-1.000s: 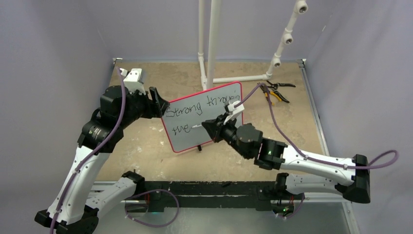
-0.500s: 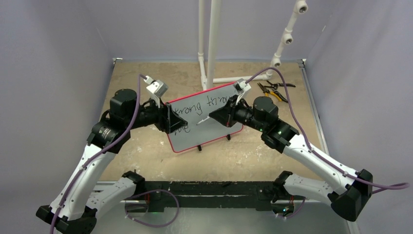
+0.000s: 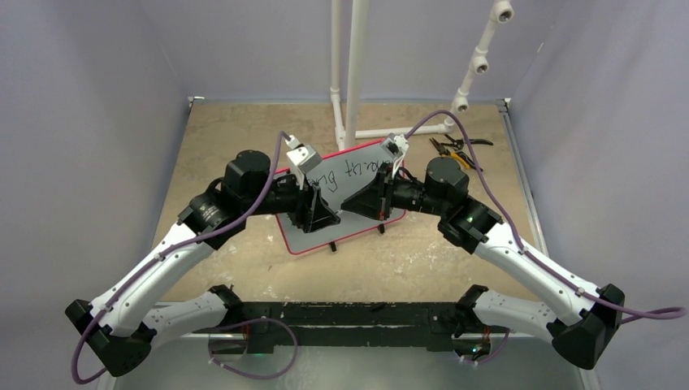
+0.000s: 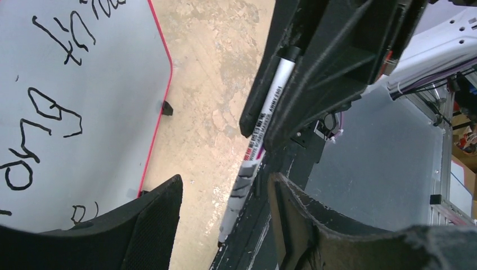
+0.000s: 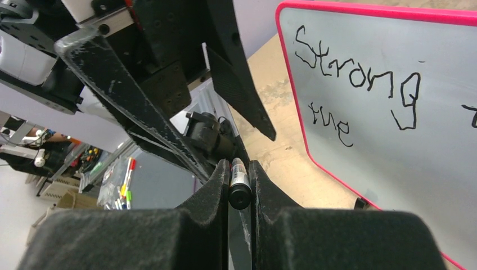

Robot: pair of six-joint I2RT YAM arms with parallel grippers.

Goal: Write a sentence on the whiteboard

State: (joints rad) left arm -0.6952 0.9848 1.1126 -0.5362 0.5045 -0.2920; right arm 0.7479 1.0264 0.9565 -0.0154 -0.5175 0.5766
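Whiteboard (image 3: 351, 226) with the thin red border stands upright on two small black feet (image 3: 331, 246) near the middle of the tabletop (image 3: 227, 138), and its face is turned toward the arms. The sentence (image 5: 360, 79) is written on it in black marker ink. The right wrist view shows the word "Strong" on the upper line and "the" under it, while the other words are cut off or hidden by the arms.

Both arms reach in front of the board and meet over its middle. The right fingers (image 3: 366, 199) are pressed together on a marker (image 5: 240, 185), which sits tightly between the two pads with its dark end toward the camera. In the left wrist view the same marker shows a white barrel with small print, and it points down and slightly to the left.

The left fingers (image 3: 318, 213) stand apart, one on each side of the lower end of the marker, with a gap visible on both sides. They do not touch it.

At the far right of the tabletop lie pliers (image 3: 459, 150), well apart from the board. Behind the board rises a frame of white pipes (image 3: 353, 73).
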